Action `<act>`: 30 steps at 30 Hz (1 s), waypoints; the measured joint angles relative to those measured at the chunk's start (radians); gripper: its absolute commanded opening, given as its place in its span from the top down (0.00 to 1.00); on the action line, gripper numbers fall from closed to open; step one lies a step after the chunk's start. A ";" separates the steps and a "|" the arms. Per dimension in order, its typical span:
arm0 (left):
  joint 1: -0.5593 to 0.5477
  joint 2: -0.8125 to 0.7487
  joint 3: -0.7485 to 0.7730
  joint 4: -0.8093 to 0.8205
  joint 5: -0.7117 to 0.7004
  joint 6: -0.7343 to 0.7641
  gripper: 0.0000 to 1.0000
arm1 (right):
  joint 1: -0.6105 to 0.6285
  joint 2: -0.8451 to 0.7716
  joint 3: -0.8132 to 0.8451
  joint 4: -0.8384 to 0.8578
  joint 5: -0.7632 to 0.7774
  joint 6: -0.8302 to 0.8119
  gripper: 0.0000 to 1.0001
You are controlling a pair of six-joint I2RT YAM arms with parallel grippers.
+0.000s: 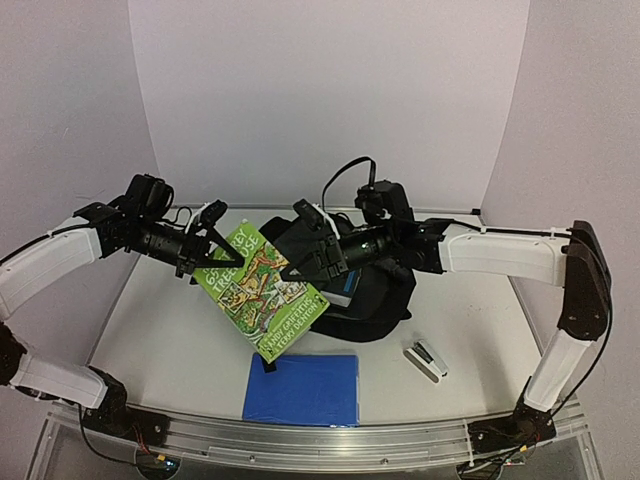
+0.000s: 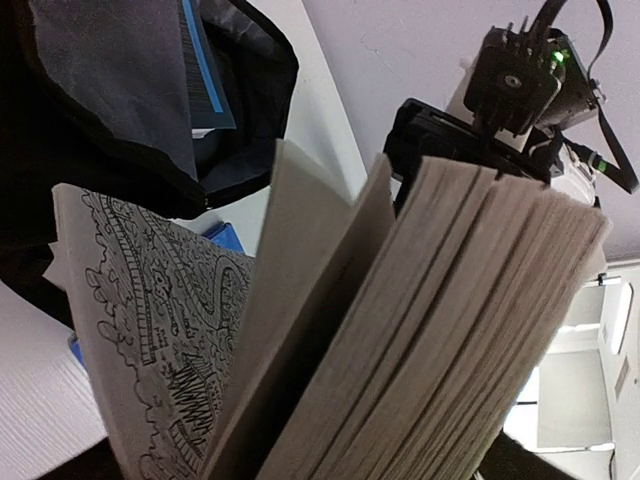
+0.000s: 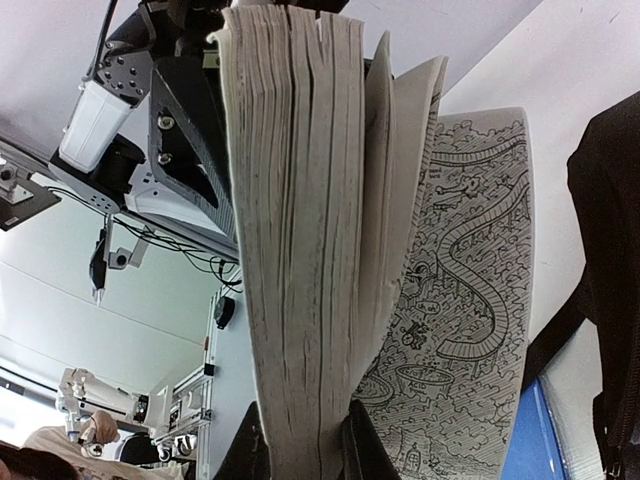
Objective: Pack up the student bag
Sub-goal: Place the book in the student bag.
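A thick book with a green cartoon cover (image 1: 262, 290) hangs tilted above the table between both arms. My right gripper (image 1: 305, 262) is shut on its page block, with dark fingertips (image 3: 365, 445) pinching the lower edge of the pages (image 3: 300, 250). My left gripper (image 1: 203, 258) sits at the book's opposite edge. The fanned pages (image 2: 450, 330) fill the left wrist view and hide its fingers. The student bag (image 1: 375, 300), black with a grey lining (image 2: 100, 100), lies open on the table behind the book and shows at the right edge of the right wrist view (image 3: 610, 250).
A flat blue folder (image 1: 302, 388) lies near the front edge, under the book. A small grey stapler (image 1: 425, 360) rests to its right. A blue-edged white item (image 2: 205, 70) sits inside the bag's mouth. White walls enclose the table on three sides.
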 measured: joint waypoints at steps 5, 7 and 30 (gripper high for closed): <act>-0.005 0.005 -0.001 0.022 0.052 -0.024 0.78 | -0.002 0.000 -0.016 -0.003 -0.016 -0.008 1.00; -0.006 0.009 -0.002 0.038 0.076 -0.027 0.94 | -0.005 0.000 -0.019 -0.007 -0.017 -0.010 0.97; -0.019 -0.030 -0.198 0.669 -0.174 -0.399 1.00 | -0.246 -0.405 -0.257 0.051 0.352 0.033 0.02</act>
